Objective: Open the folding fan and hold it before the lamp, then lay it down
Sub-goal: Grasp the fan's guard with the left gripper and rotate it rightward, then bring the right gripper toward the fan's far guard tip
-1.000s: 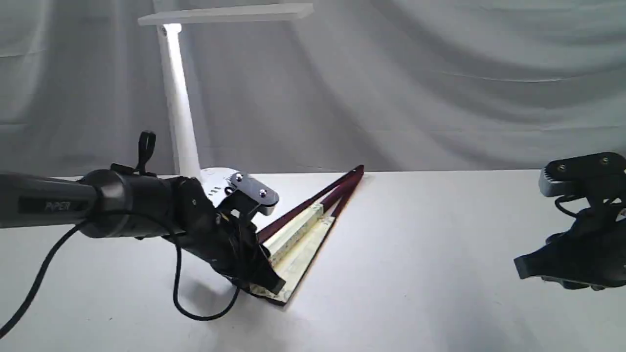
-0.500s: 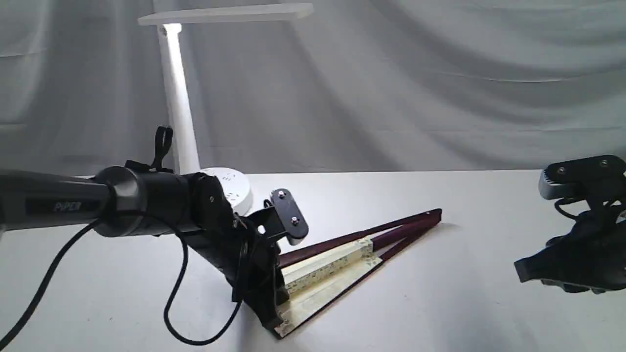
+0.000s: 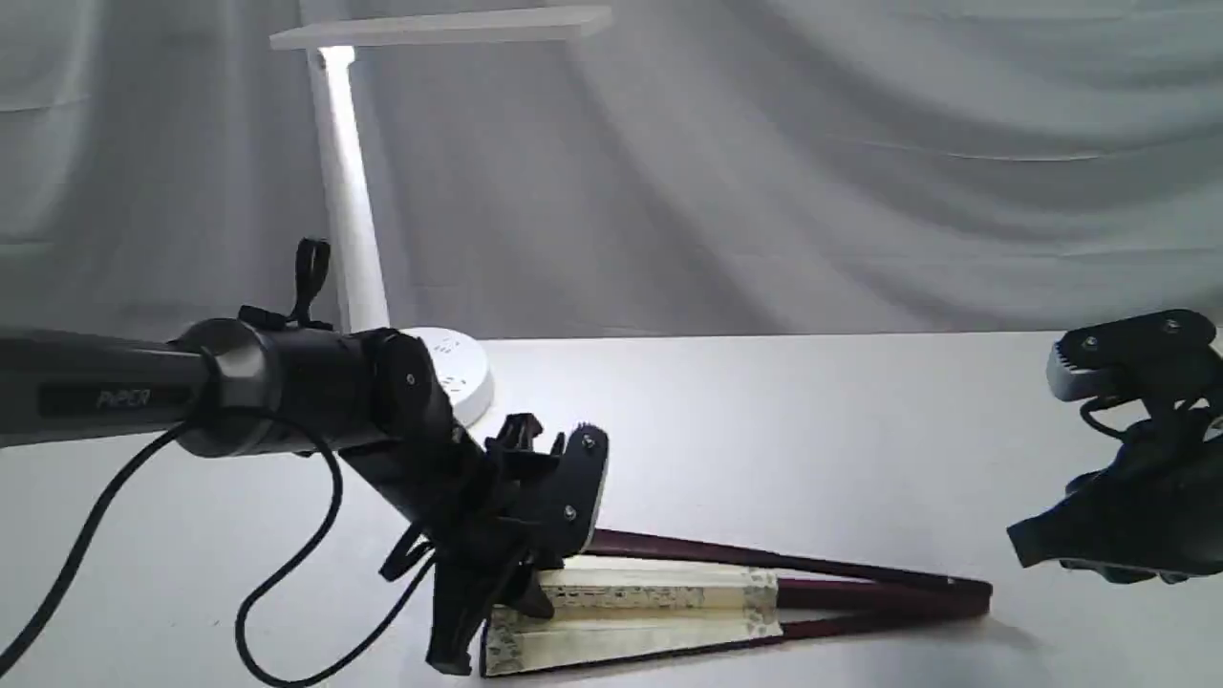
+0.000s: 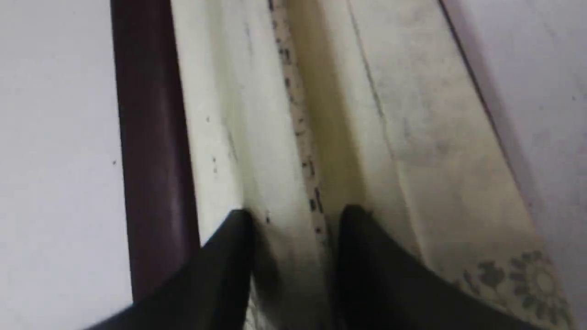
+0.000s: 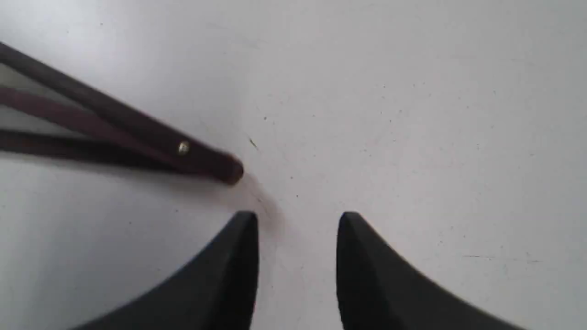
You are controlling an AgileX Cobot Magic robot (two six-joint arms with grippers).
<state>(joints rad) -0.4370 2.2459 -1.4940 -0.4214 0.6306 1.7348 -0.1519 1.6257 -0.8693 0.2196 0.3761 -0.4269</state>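
The folding fan point(image 3: 650, 602) lies low on the table near the front, only partly spread, its maroon ribs running right to the pivot end point(image 5: 202, 158). My left gripper point(image 3: 468, 640) points down at the wide end and is shut on the cream pleated leaf point(image 4: 412, 137), one fold of script sitting between the fingers point(image 4: 220, 256). The white lamp point(image 3: 349, 210) stands at the back left, lit, its round base point(image 3: 463, 373) behind my left arm. My right gripper point(image 3: 1027, 540) hovers open at the far right, just past the fan's pivot, with nothing between its fingertips point(image 5: 238, 256).
The white table point(image 3: 812, 430) stretches from the lamp base to the right arm. A grey draped cloth point(image 3: 860, 172) closes off the back. A black cable point(image 3: 287, 592) loops under my left arm, close to the front edge.
My left gripper swung the fan round: its pivot end went from the back middle to the front right, near my right gripper. The left wrist turned and stayed low. The right arm hardly moved.
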